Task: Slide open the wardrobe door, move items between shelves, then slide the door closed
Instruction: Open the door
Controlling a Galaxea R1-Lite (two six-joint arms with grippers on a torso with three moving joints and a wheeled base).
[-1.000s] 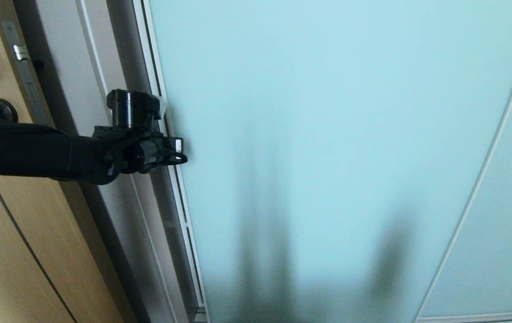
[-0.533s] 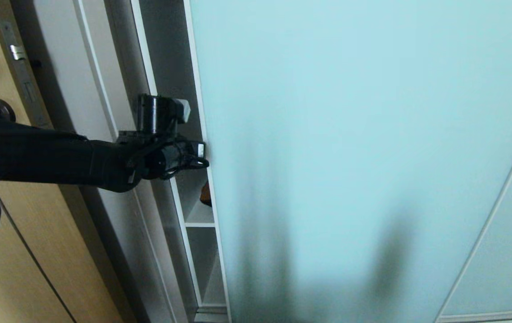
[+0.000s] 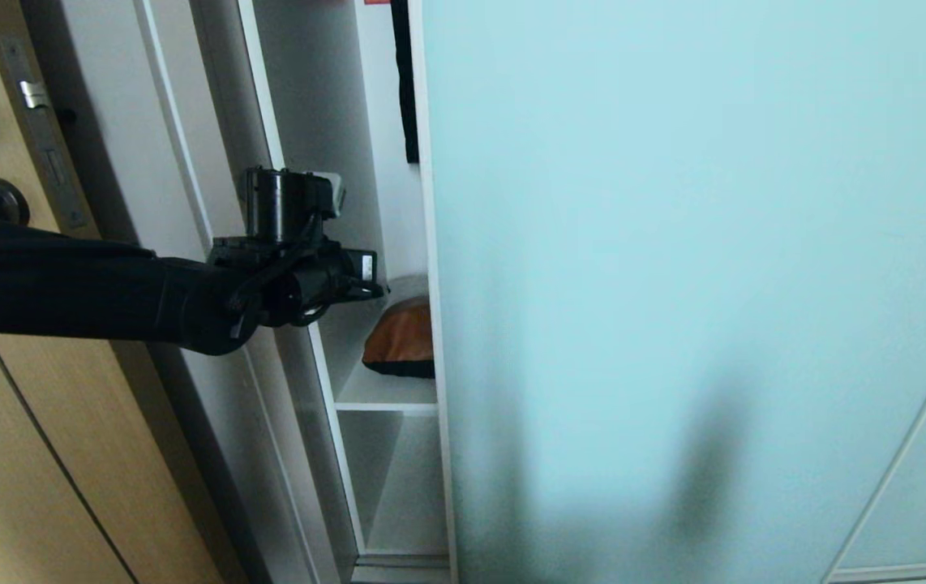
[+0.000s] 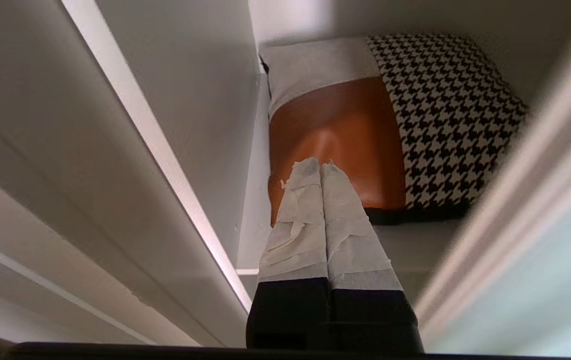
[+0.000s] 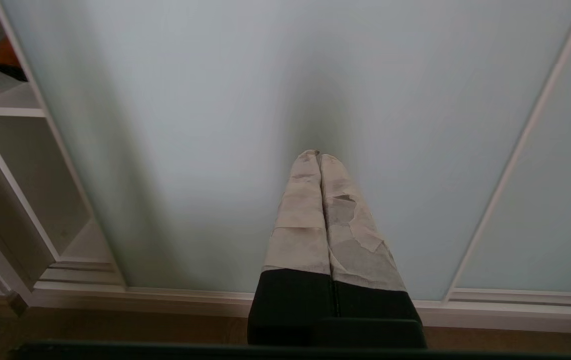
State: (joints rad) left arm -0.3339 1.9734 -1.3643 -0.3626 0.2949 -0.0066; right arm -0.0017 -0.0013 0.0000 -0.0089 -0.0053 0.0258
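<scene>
Risk: sliding wardrobe door (image 3: 674,243) is only part open; I judge the narrow gap at centre-left could catch the arm reaching in.
Left tool (image 4: 320,167): fingers pressed together, holding nothing, pointing at the pillow (image 4: 365,125).
Right tool (image 5: 319,156): closed, empty, facing the door.
Shelf (image 3: 382,393): carries the pillow, mid-frame; the compartment below shows nothing.

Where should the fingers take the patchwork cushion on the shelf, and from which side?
The tan, houndstooth and grey patchwork cushion lies flat on the white shelf board. Probably grip its dark front edge, coming straight in through the opening: side wall and frosted aqua sliding door block other approaches.
</scene>
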